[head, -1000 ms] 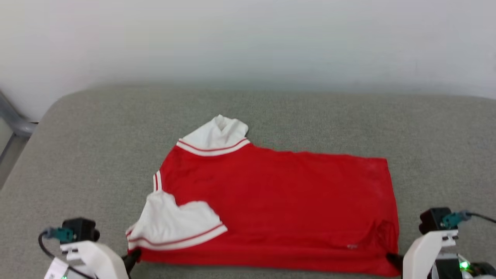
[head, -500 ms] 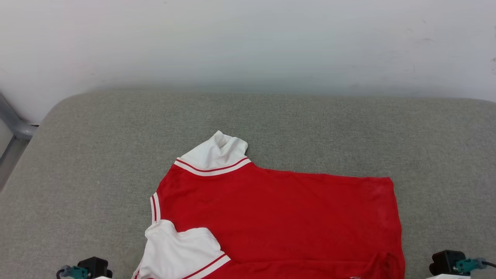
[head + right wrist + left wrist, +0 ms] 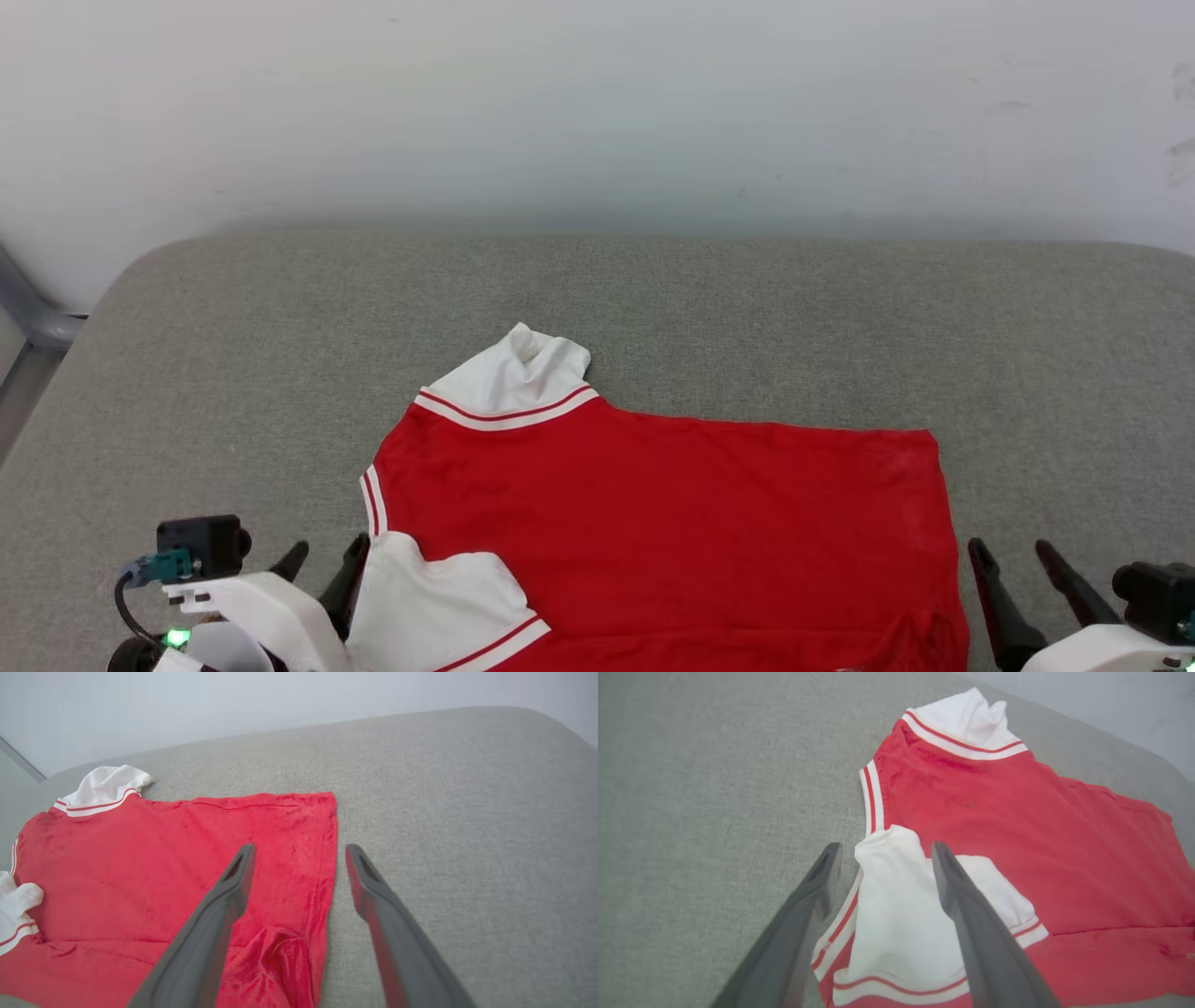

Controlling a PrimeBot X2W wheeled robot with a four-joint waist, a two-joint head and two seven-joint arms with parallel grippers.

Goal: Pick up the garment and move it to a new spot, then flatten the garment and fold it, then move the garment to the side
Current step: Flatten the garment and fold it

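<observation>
Though clamping a second ago, now gaping at lower corners: left gripper (image 3: 329, 544), right gripper (image 3: 1010, 545), flanking one garment (image 3: 672, 523).

Nothing legible on any surface in view; the garment (image 3: 1064, 835) shows only a few faint dark smudges on its red cloth in the left wrist view; they lie just beyond the tips of the parted jaws of the left gripper (image 3: 886, 846) and a little to their right, too blurred to read as letters or numbers; the red cloth under and to the left of the parted jaws of the right gripper (image 3: 300, 847) bears no readable mark.
</observation>
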